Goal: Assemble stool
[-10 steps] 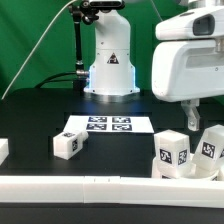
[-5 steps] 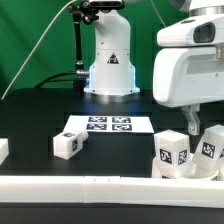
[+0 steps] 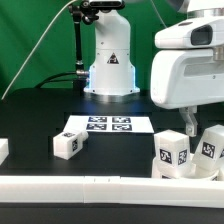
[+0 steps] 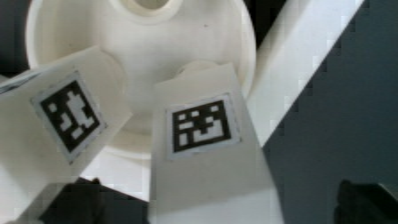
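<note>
The white round seat (image 4: 157,50) lies at the exterior view's right, its edge showing low behind two legs (image 3: 163,168). Two blocky white legs with tags stand on or against it: one (image 3: 172,150) (image 4: 205,125) and another (image 3: 210,143) (image 4: 71,110). My gripper (image 3: 193,120) (image 4: 217,205) hangs above them, open. In the wrist view its dark fingertips (image 4: 80,205) stand wide apart on either side of the middle leg, not touching it. A third leg (image 3: 68,145) lies loose on the table left of centre.
The marker board (image 3: 108,125) lies flat before the robot base (image 3: 108,60). A long white border bar (image 3: 90,185) runs along the front and also shows in the wrist view (image 4: 317,60). Another white piece (image 3: 3,150) sits at the left edge.
The gripper housing shifts only very slightly. The legs, the seat and the loose leg have not moved.
</note>
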